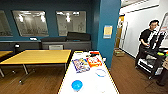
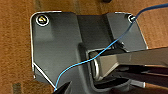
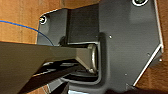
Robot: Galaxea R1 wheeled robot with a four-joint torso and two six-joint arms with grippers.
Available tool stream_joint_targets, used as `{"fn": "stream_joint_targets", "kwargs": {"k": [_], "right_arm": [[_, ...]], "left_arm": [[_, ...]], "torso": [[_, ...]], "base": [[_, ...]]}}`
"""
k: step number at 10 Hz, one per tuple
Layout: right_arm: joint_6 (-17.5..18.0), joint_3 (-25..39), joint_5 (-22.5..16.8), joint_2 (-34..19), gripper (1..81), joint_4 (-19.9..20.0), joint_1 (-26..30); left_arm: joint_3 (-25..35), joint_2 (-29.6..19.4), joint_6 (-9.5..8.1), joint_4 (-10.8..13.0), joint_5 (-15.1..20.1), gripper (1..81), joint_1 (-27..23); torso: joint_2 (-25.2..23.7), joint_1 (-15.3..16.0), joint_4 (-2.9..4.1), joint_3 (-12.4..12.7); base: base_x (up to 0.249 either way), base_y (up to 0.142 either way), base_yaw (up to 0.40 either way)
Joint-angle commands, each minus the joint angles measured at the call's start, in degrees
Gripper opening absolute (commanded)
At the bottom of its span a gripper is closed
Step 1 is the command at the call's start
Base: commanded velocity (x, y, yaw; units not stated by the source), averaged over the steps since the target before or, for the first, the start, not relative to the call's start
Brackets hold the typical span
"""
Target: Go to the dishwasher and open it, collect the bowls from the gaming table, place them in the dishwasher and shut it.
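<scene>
I'm facing the long white yellow-edged gaming table [image 1: 87, 82]; a solid blue bowl [image 1: 77, 85] and a pale blue-rimmed bowl [image 1: 100, 72] are sitting on it; I cannot tell either claw's state.

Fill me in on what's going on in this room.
The robot faces the end of the gaming table. Nothing is being handled right now. A blue bowl sits nearest, a pale blue-rimmed bowl farther along on the right, and game boxes beyond. A person stands at a control rig on the right.

Game boxes [image 1: 86, 63] beyond near bowls [image 1: 77, 85]
</scene>
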Motion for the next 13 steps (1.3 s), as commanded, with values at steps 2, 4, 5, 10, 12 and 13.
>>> {"fn": "stream_joint_targets", "kwargs": {"k": [2,4,5,10,12,13], "right_arm": [[-0.2,0.0,-3.0,-1.0,81.1,-0.1,2.3],[-0.2,0.0,-3.0,-1.0,81.1,-0.1,2.2],[-0.2,0.0,-3.0,-1.0,81.1,-0.2,2.3],[-0.2,0.0,-3.0,-1.0,81.1,-0.1,2.3],[-0.2,0.0,-3.0,-1.0,81.1,-0.1,2.4],[-0.2,0.0,-3.0,-1.0,81.1,-0.1,2.5]], "left_arm": [[0.7,0.9,0.11,-0.1,2.6,81.1,-2.1],[0.7,0.9,0.11,-0.1,2.6,81.1,-2.1],[0.7,0.9,0.11,-0.1,2.6,81.1,-2.1],[0.7,0.9,0.11,-0.1,2.6,81.1,-2.1],[0.7,0.8,0.11,-0.1,2.6,81.1,-2.1],[0.7,0.9,0.11,-0.1,2.6,81.1,-2.1]], "torso": [[0.0,0.0,0.0,0.0],[0.0,0.0,0.0,0.0],[0.0,0.0,0.0,0.0],[0.0,0.0,0.0,0.0],[0.0,0.0,0.0,0.0],[0.0,0.0,0.0,0.0]], "base": [[0.0,0.153,0.0],[0.0,0.153,0.0],[0.0,0.153,0.0],[0.0,0.114,0.0],[0.0,0.078,0.0],[0.0,0.076,0.0]]}}
